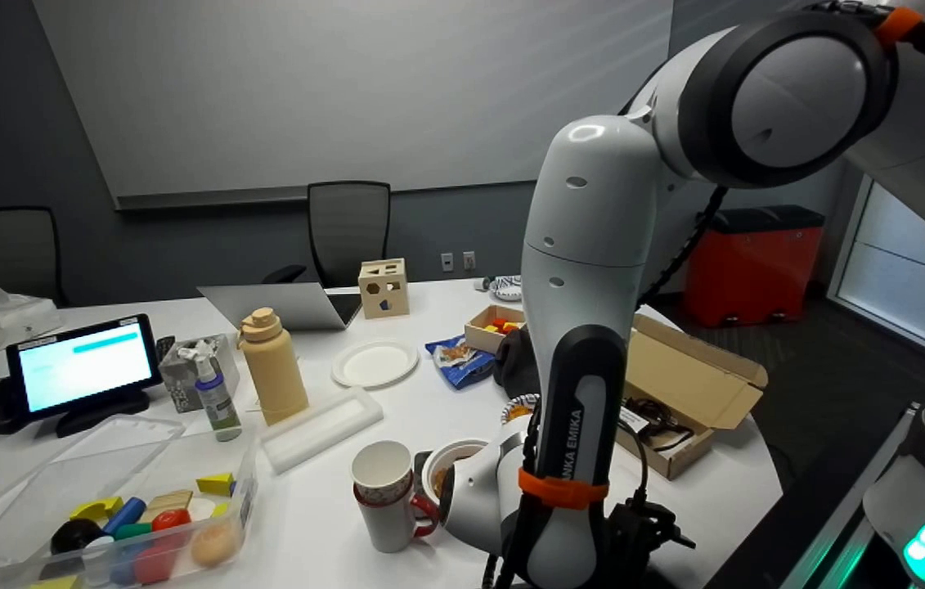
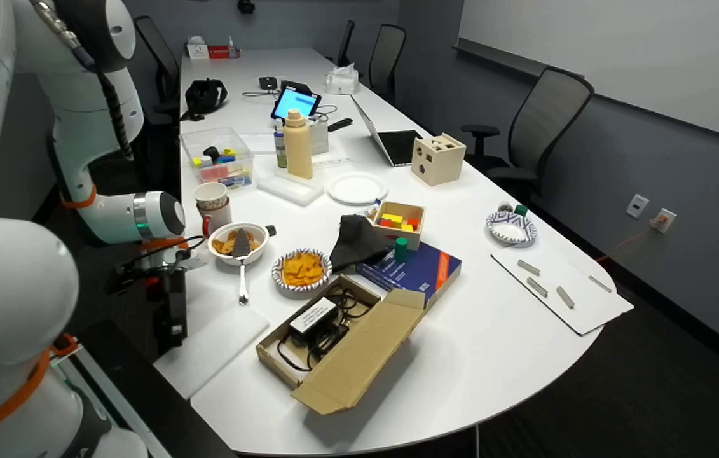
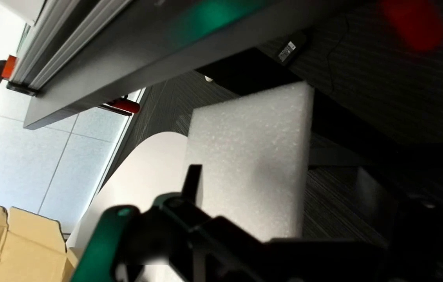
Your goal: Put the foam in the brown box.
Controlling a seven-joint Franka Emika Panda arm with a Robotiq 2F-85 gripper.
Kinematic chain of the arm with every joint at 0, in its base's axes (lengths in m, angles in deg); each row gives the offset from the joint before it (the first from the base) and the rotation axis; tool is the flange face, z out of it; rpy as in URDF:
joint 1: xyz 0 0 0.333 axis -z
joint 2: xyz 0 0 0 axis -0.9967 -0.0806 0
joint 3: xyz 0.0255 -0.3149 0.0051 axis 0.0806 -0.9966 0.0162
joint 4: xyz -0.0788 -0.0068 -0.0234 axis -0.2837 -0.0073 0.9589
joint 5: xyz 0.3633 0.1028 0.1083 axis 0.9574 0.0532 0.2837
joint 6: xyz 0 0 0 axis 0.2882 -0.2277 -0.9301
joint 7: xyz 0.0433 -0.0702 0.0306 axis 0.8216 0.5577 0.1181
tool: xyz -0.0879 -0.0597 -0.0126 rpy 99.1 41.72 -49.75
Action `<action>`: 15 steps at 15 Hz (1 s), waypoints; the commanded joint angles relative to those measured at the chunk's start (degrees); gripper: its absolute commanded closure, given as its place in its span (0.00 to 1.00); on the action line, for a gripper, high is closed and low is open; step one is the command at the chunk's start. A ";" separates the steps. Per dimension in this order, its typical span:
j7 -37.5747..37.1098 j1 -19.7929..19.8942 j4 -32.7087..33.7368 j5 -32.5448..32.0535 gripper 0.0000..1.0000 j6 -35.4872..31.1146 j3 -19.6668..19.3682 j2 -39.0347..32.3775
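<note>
gripper nearest: fingers parted in the wrist view, one in front of the table-side margin of the foam, its mate dim beyond the outer side; nothing looks pinched, contact cannot be read. foam is a flat white block at the robot-side edge of the table, one side seemingly jutting past it. expect very light, springy, grainy so little slip; a hard squeeze would likely dent it or shed crumbs, and a hold at one end could let it sag. best grip, my judgement: one finger above, one below the jutting side, near mid-length, gentle force; full width may be too broad. farther, brown box: lid flap folded back, black adapter and cords inside, so foam may need setting on top. beyond, white tray-like piece; material unsure.
</note>
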 commanded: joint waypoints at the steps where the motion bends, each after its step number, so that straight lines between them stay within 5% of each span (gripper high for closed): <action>1: -0.29 0.32 -0.37 -1.13 0.00 0.28 -0.34 -0.34; 6: -0.31 0.34 -0.73 -1.20 0.00 -0.15 -0.68 -1.18; 7: -0.37 0.34 -0.96 -1.19 0.25 -0.18 -0.72 -1.04; 8: -0.45 0.31 -0.93 -1.23 0.26 -0.31 -0.81 -1.18; 15: -0.69 0.08 -0.87 -1.52 0.81 -0.55 -1.15 -1.23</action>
